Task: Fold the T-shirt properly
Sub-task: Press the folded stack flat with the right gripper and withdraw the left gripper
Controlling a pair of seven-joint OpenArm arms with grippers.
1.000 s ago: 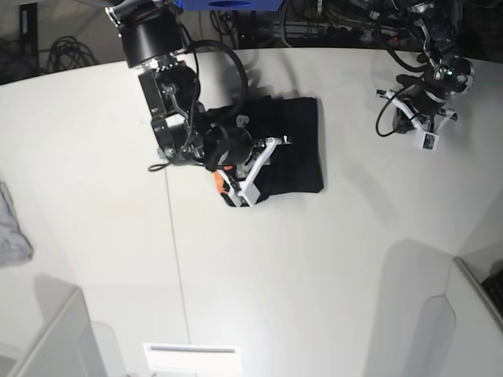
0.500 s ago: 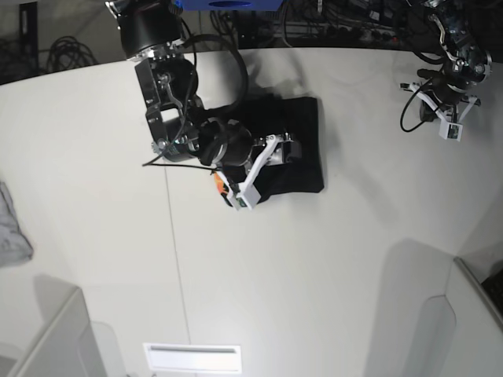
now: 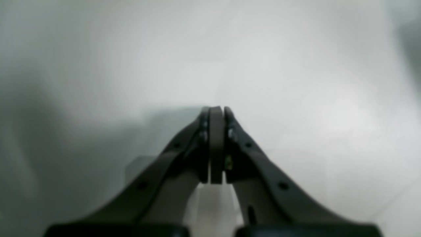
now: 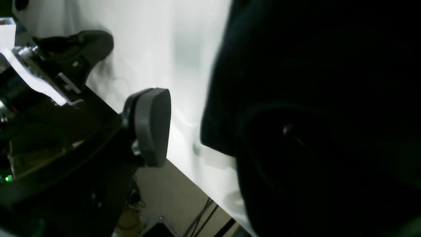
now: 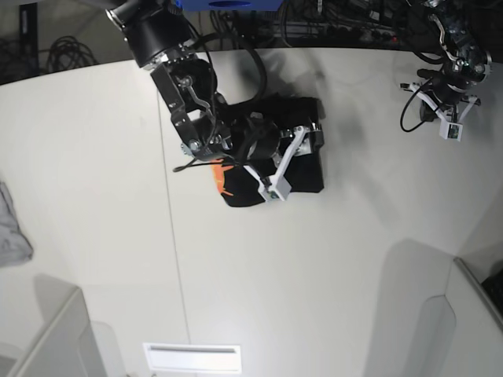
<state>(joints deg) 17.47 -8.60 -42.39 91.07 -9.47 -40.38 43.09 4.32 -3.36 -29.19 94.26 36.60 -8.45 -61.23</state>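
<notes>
The T-shirt (image 5: 302,169) lies mid-table as a compact black bundle with orange print peeking out at its left edge, so the folding looks nearly done. The right gripper (image 5: 292,161) sits spread wide over it, pinching nothing as far as the dim view shows. The left gripper (image 5: 448,118), pressed together, hangs well apart.

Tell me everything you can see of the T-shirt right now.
The T-shirt is black cloth, folded into a compact, roughly rectangular bundle lying flat on the white table near its far edge. An orange patch of print shows at its left edge. The right end effector sits over its middle, open, hiding part of it. The right wrist view shows only dark fabric with a rounded edge against the table.
</notes>
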